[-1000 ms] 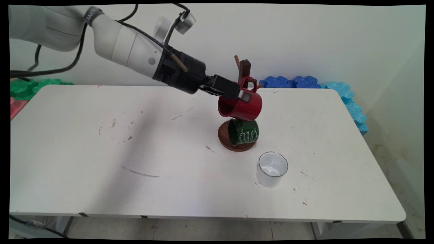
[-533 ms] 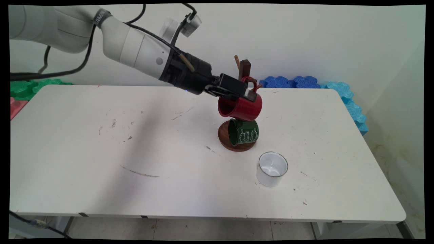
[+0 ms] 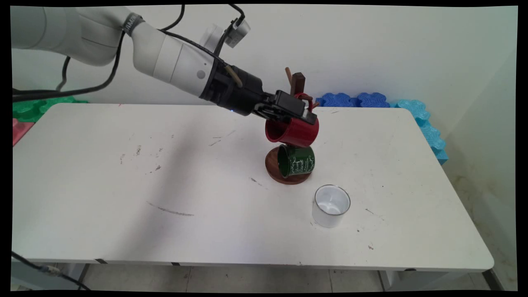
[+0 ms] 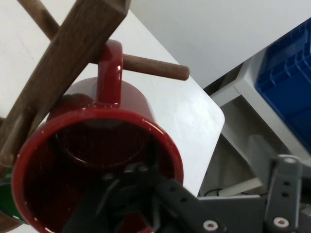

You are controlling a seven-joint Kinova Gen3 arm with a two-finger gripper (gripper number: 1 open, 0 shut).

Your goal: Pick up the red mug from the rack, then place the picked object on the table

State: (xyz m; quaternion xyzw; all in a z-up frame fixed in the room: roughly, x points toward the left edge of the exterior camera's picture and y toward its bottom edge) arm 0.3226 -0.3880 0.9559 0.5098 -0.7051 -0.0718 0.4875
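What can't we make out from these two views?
- Main view: the green mug's handle and the peg it hangs on, hidden behind its body and the red mug.
- Main view: the green mug's lettering, too small to read.
- Main view: the wooden stand's lower post, behind both mugs.
- Hand view: the gripper's finger inside the red mug, lost in the dark interior.
- Hand view: the green mug, cut off by the left edge.

Almost nothing readable. White ornamental lettering on the side of the green mug point(image 3: 298, 161), right of the main view's centre, too small to make out (a few curly lines, no word certain). Dark band with white letters on the arm point(image 3: 131, 25), upper left, likewise illegible.
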